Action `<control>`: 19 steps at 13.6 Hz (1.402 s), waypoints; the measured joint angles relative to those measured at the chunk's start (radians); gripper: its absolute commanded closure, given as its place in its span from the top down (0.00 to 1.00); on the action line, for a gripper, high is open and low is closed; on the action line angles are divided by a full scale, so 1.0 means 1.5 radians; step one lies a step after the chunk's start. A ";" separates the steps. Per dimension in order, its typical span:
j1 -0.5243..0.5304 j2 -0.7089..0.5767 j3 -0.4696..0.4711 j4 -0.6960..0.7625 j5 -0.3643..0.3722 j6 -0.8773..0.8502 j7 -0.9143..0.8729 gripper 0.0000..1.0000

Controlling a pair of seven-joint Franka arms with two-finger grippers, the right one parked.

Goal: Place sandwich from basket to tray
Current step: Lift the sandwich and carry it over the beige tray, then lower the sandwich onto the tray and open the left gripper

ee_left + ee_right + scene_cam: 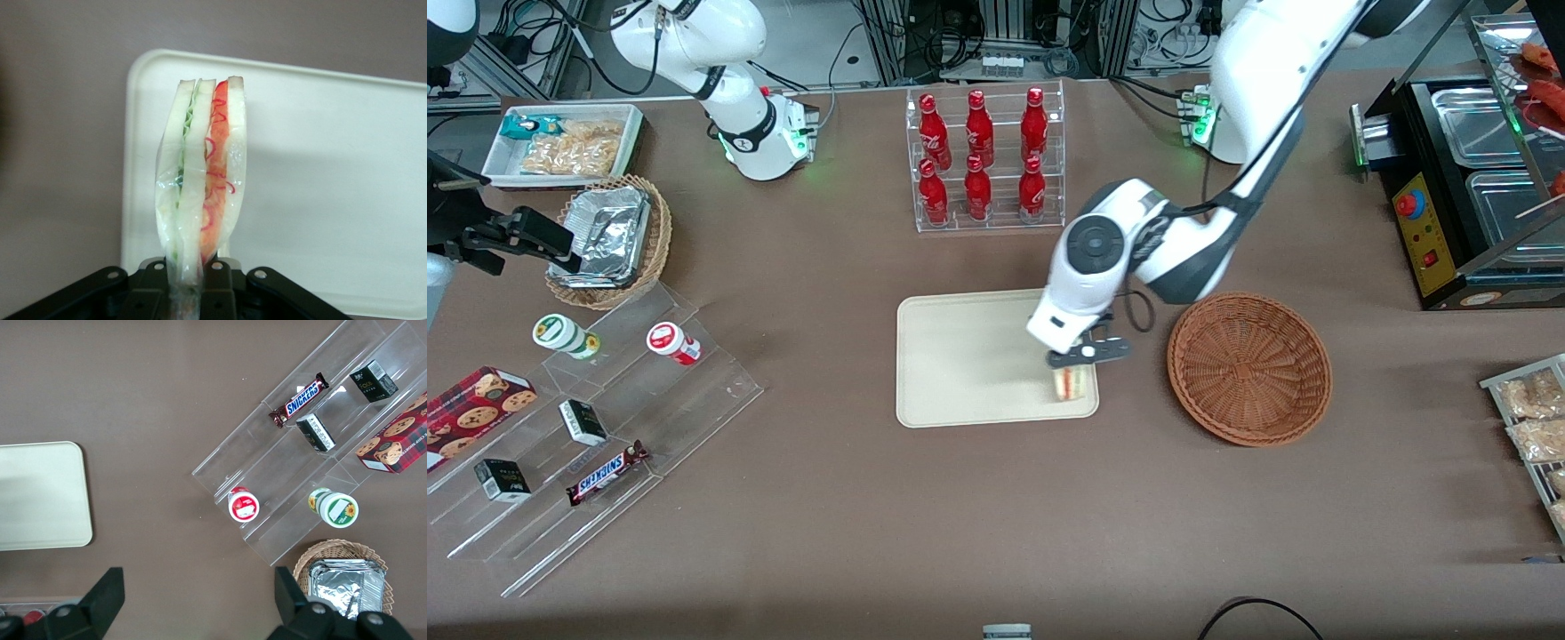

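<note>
Sandwich (203,173) clamped in pincer (1075,363) — over tray (960,356).

"SNICKERS" in blue letters on brown-wrapped chocolate bar (299,400), lying on clear acrylic stepped display stand (267,463). Same word legible in front view. Other labels, packets, red bottles: print too small to read.

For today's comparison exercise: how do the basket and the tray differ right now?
The basket is round, woven and reddish-brown; the tray is rectangular, smooth and cream. The basket holds nothing; over the tray's corner nearest the basket, the gripper is shut on the sandwich. Both are shallow and sit side by side on the brown table.
</note>
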 measured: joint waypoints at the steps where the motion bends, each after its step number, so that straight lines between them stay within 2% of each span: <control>1: -0.019 0.021 0.001 0.023 0.004 0.000 -0.020 0.02; 5: -0.070 0.084 0.002 0.105 0.035 -0.010 -0.071 0.02; 13: -0.099 0.148 0.002 0.171 0.040 -0.029 -0.076 0.05; 14: -0.099 0.151 0.002 0.172 0.040 -0.029 -0.076 0.14; 15: -0.099 0.152 0.002 0.173 0.040 -0.029 -0.076 0.64; 16: -0.099 0.153 0.002 0.174 0.040 -0.029 -0.076 1.00; 19: -0.099 0.153 0.002 0.181 0.040 -0.029 -0.076 1.00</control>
